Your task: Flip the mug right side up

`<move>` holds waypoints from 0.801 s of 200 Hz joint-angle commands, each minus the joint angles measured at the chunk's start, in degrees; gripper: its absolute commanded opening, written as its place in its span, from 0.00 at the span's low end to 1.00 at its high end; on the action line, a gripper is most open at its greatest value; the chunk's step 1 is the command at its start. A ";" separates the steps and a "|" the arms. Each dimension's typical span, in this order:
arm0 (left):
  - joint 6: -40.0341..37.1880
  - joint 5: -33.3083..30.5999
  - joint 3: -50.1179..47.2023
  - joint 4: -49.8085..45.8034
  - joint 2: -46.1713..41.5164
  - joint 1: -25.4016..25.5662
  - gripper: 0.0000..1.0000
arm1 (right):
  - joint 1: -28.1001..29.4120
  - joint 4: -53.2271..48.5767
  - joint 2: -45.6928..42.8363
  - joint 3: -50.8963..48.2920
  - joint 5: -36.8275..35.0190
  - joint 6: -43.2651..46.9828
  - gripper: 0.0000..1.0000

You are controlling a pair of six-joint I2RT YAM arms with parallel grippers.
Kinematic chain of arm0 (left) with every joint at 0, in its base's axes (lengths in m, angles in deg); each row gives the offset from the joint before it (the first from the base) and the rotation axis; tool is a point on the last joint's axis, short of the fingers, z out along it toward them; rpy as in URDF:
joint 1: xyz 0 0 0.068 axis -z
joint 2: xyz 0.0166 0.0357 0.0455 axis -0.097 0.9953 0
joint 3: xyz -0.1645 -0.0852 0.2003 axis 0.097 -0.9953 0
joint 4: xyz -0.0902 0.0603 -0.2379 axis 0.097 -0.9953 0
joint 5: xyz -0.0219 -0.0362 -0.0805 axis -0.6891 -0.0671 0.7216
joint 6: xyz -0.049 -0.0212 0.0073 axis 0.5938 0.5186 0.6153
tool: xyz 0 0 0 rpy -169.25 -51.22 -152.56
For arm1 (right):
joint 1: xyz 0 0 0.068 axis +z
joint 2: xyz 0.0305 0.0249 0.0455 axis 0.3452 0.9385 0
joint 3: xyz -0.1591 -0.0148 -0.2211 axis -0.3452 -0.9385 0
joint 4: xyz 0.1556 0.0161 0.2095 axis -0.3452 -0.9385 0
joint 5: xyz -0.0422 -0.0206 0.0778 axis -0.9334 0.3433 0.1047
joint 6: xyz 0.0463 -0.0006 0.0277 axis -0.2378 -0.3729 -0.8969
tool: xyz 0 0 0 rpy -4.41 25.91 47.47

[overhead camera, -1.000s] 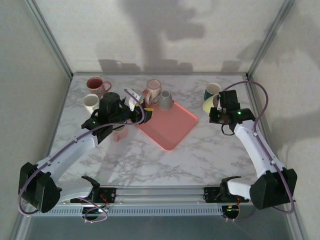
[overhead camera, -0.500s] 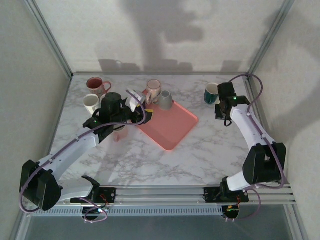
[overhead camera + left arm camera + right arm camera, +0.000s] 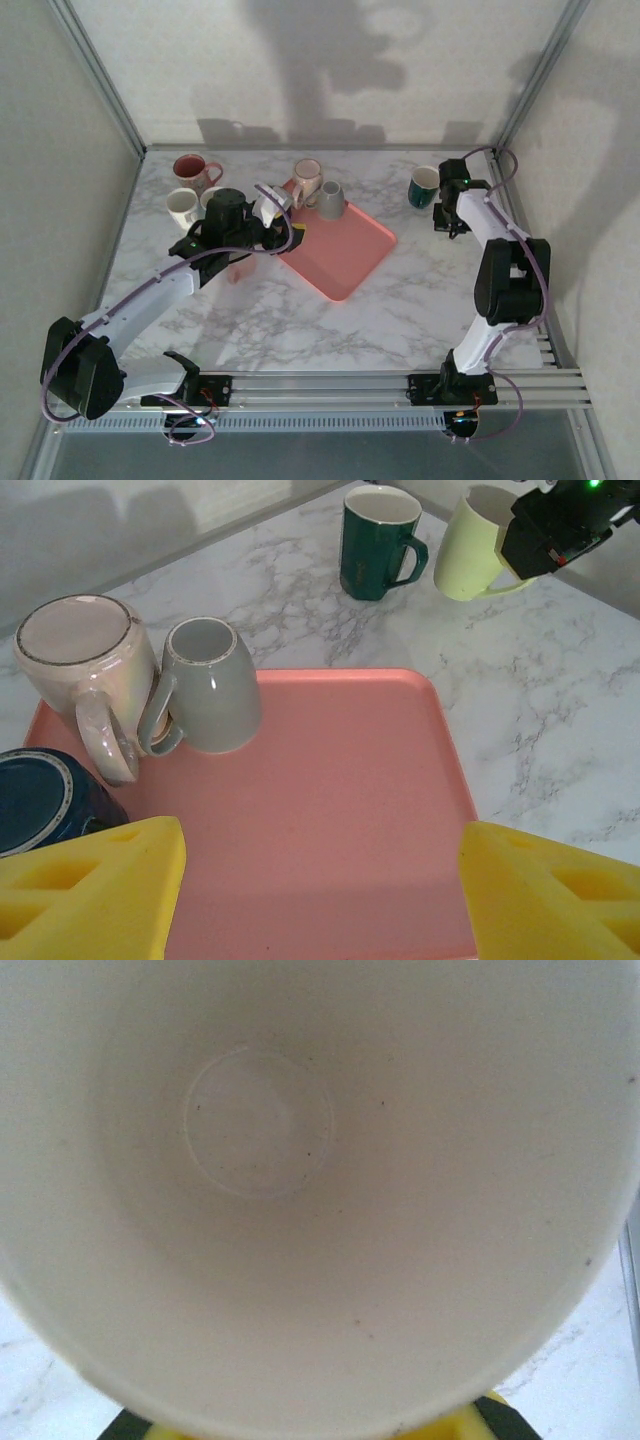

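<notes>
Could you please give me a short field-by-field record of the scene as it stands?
Left gripper: open, above the pink tray
Right gripper: shut on the pale yellow mug, which is tilted
Next to that mug: dark green mug, upright on the table
On tray: grey mug and pink mug, bases up

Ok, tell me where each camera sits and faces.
Top external: above and behind, looking down on the table; both arms show.
Left wrist: over the pink tray, facing far right; yellow fingers show.
Right wrist: staring into the pale yellow mug; yellow pad below.
Shared: green mug, in top and left wrist.
</notes>
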 commanded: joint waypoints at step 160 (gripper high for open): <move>-0.50 0.21 -0.85 0.60 0.72 -0.26 0.71 | -0.25 5.54 6.47 5.00 -2.10 0.16 0.20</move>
